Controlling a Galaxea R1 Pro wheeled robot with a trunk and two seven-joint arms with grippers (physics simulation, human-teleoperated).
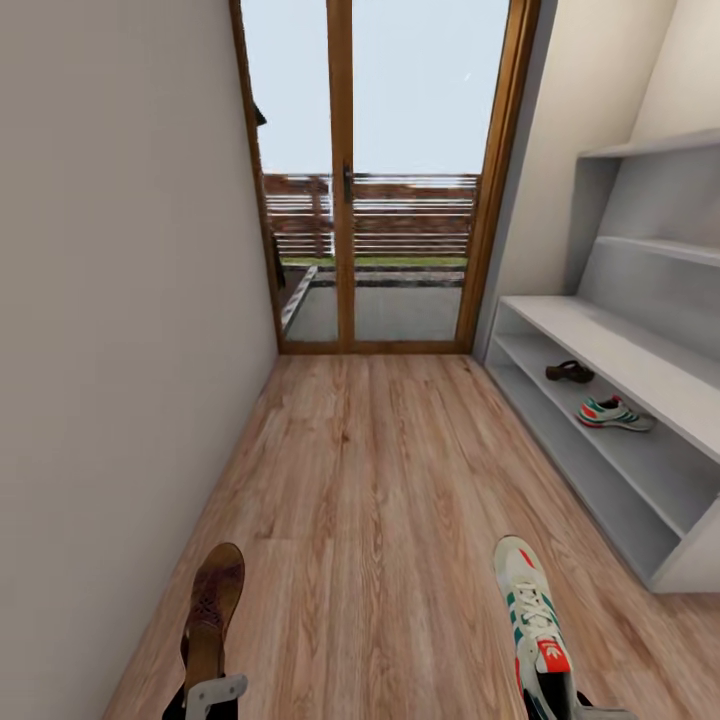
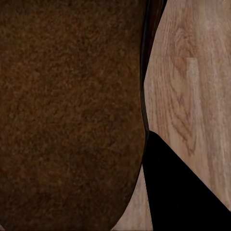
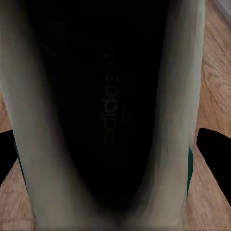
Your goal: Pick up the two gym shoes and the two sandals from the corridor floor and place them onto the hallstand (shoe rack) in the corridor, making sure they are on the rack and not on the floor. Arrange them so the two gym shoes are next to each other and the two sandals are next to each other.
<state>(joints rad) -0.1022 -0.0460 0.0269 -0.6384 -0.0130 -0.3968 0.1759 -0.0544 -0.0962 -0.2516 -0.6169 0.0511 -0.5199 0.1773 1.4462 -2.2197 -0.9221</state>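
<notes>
We are facing down the corridor floor (image 1: 370, 480) toward the glazed wooden door (image 1: 385, 180), and the hallstand (image 1: 600, 400) is standing along the wall to the right of that door. On its lower shelf one sandal (image 1: 569, 371) is already lying nearer the door, with one gym shoe (image 1: 614, 413) just beside it and farther from the door, so we are judging the job about half done. The other two pieces are being carried at the near end of the corridor, well apart from the hallstand. Our left pincer (image 1: 214, 692) is gripping the second sandal (image 1: 210, 605) by its heel end, toe pointing toward the door; the left wrist view is showing its brown insole (image 2: 72, 115) very close. Our right pincer (image 1: 560, 705) is holding the second gym shoe (image 1: 532, 610) at its heel, and the right wrist view is looking into the shoe's dark opening (image 3: 103, 110). Both pincers are appearing closed on their loads, though the fingertips themselves are mostly hidden. What is remaining, we are judging, is shelving each next to its partner.
</notes>
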